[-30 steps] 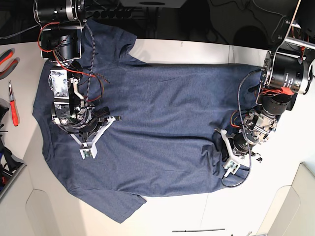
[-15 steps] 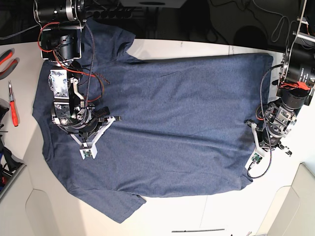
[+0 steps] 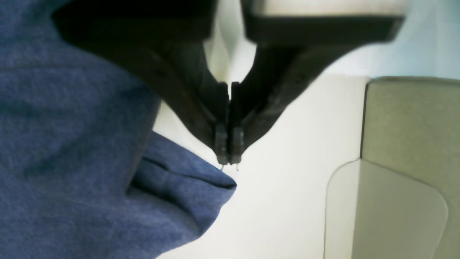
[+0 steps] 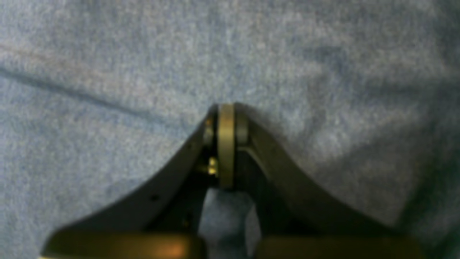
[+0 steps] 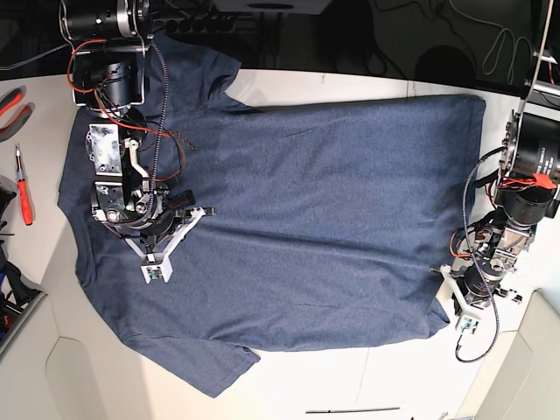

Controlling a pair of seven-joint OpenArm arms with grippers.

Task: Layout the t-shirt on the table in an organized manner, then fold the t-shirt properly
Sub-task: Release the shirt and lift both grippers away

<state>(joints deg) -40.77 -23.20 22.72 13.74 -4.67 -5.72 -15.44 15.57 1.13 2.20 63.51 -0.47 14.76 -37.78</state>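
Note:
The dark navy t-shirt lies spread flat across the off-white table, collar end to the left and hem to the right. My right gripper rests on the chest area. In the right wrist view its fingers are shut, tips against the cloth. My left gripper stands at the hem's near right edge. In the left wrist view it is shut with nothing visible between the tips. A folded hem corner lies just below and left of them on the table.
Red-handled pliers and a red screwdriver lie at the left edge. Lighter rounded panels sit at the near corners, one close to my left gripper. Cables and dark gear line the far side.
My left arm has moved right and toward the near edge, drawing the bunched hem out flat. The right arm has not moved.

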